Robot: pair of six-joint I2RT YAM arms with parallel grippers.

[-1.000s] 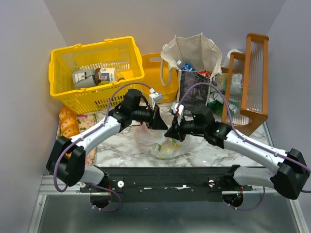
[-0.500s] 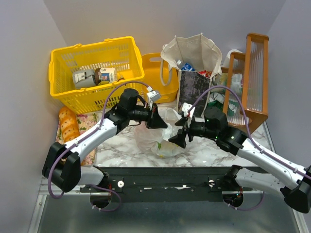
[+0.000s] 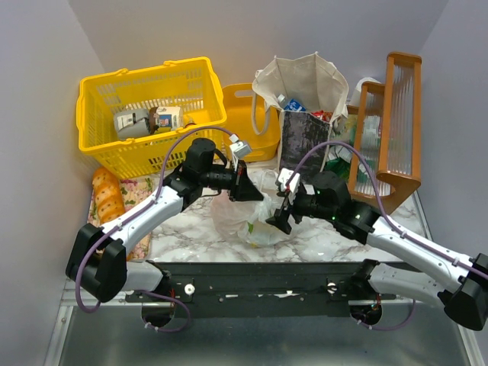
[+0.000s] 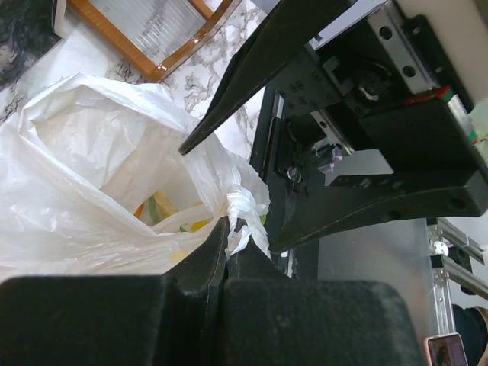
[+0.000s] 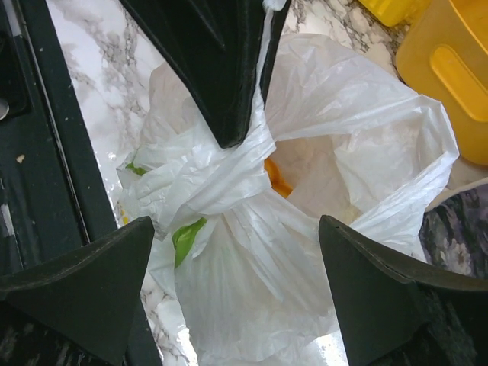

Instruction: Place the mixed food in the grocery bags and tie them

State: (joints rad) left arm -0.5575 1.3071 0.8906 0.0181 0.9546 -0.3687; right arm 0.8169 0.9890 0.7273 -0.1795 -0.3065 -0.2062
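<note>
Left end effector [image 4: 225, 227] pinching twisted strip of white plastic bag [image 4: 76, 191]; right end effector [image 4: 227, 198] spread wide beside.

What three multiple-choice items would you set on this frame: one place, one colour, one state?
1. Where does the canvas tote stand?
A) front left corner
B) at the back, between the yellow tub and the wooden rack
C) beside the arm bases

2. What colour is the mesh basket?
A) red
B) blue
C) yellow

3. What state is the left end effector in?
A) shut on the plastic bag
B) open over the bag
C) shut on a bread loaf

Answers:
1 B, the top view shows it flanked by tub and rack.
2 C, its walls are plainly yellow.
3 A, the left wrist view shows it pinching twisted plastic.
</note>
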